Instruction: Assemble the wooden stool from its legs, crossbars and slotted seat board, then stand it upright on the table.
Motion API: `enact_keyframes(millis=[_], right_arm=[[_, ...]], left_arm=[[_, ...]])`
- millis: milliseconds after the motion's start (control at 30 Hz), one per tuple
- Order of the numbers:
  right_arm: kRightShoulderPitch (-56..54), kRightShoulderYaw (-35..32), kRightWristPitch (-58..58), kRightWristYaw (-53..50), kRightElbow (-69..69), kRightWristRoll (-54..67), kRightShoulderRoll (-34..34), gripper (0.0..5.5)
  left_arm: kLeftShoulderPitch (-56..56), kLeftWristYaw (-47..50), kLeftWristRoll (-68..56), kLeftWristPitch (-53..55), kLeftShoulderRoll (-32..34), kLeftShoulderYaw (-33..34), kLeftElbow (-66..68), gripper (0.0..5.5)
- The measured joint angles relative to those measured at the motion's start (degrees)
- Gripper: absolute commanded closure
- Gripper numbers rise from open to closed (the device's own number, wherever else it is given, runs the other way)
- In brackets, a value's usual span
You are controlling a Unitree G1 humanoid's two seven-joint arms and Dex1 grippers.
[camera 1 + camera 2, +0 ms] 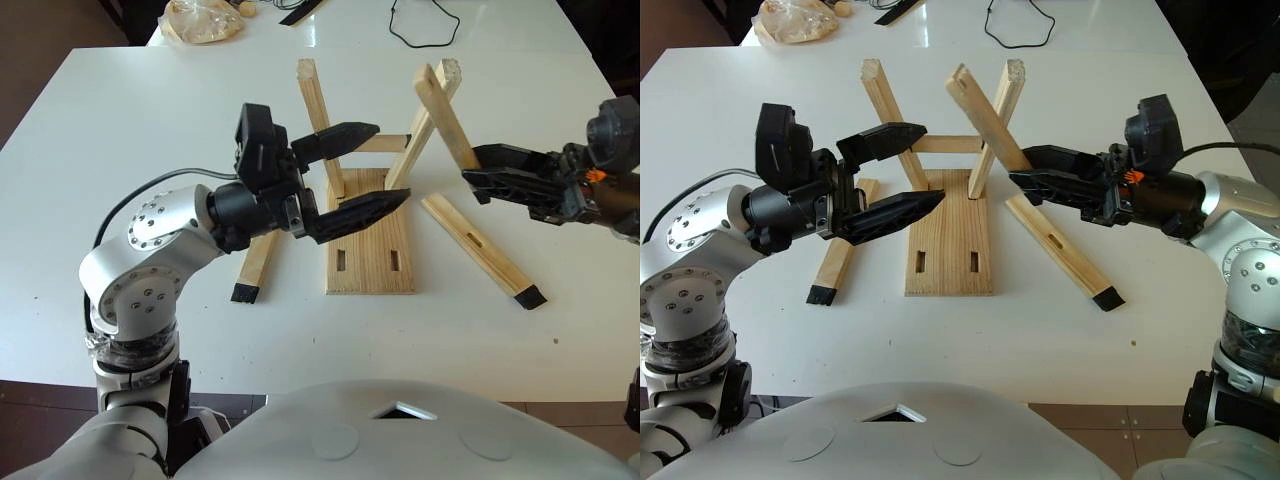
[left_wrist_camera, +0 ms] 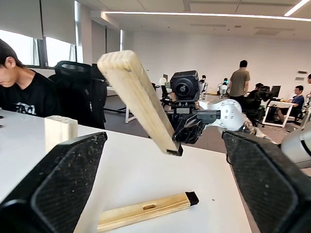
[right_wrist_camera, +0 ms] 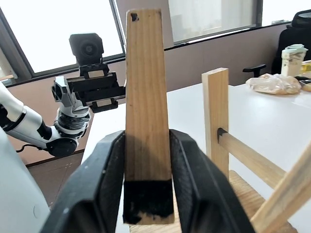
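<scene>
From my head, my right gripper (image 1: 1025, 172) is clamped on the near end of a crossbar (image 1: 970, 95). That crossbar is up off the table (image 1: 740, 120), its long axis slanting from my grip away from me and to my left. It crosses a leg (image 1: 982, 175), whose foot sits at the far edge of the seat board (image 1: 948, 250); I cannot tell whether the two touch. The seat board lies flat mid-table, long axis pointing away from me, with two slots near my end. A second leg (image 1: 885, 100) leans over the board's far left corner, joined to the first leg by another crossbar (image 1: 950, 144). My left gripper (image 1: 935, 163) hangs spread wide above the board's far end. One loose leg (image 1: 838, 258) lies flat to the left of the board and another lies to its right.

From my left wrist, my pads (image 2: 63, 184) stand far apart with nothing gripped. Beyond them the crossbar tilts up out of my right gripper.

From my right wrist, both fingers (image 3: 109, 179) press the crossbar's sides just above its black-capped end, with its length rising straight out of my grip. Just beside it the other crossbar plugs into the second leg.
</scene>
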Motion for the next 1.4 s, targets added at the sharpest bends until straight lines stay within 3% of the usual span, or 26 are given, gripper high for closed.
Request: enact_keyframes(millis=[133, 233, 467, 800, 1233, 1400], right_arm=[[-1.6, 3.9, -1.4, 2.8, -0.8, -1.9, -0.1, 4.21], [-2.0, 6.2, -2.6, 3.8, -1.2, -3.3, 0.0, 4.21], [-2.9, 10.9, -5.2, 5.0, 0.2, -7.5, 0.6, 4.21], [-2.9, 11.2, -6.3, 6.6, 0.7, -7.6, 1.2, 4.21], [-2.4, 12.2, -5.7, 6.6, 1.1, -7.1, 4.0, 4.21], [-2.4, 13.3, -5.6, 4.7, 1.5, -7.8, 5.0, 3.18]], left_arm=[[-1.6, 1.6, -1.8, 0.8, -0.2, -2.1, 1.1, 1.13], [-1.8, 1.8, -2.5, 0.8, -0.2, -2.8, 1.9, 1.46], [-2.0, 1.8, -3.0, 0.7, 0.0, -4.2, 2.1, 2.68], [-2.0, 1.8, -3.0, -0.4, 1.3, -4.1, 2.3, 4.13], [-2.1, 0.6, -3.5, -1.7, 2.8, -4.5, 2.5, 4.16], [-2.1, 0.2, -2.4, -2.1, 3.6, -5.0, 2.5, 4.17]])
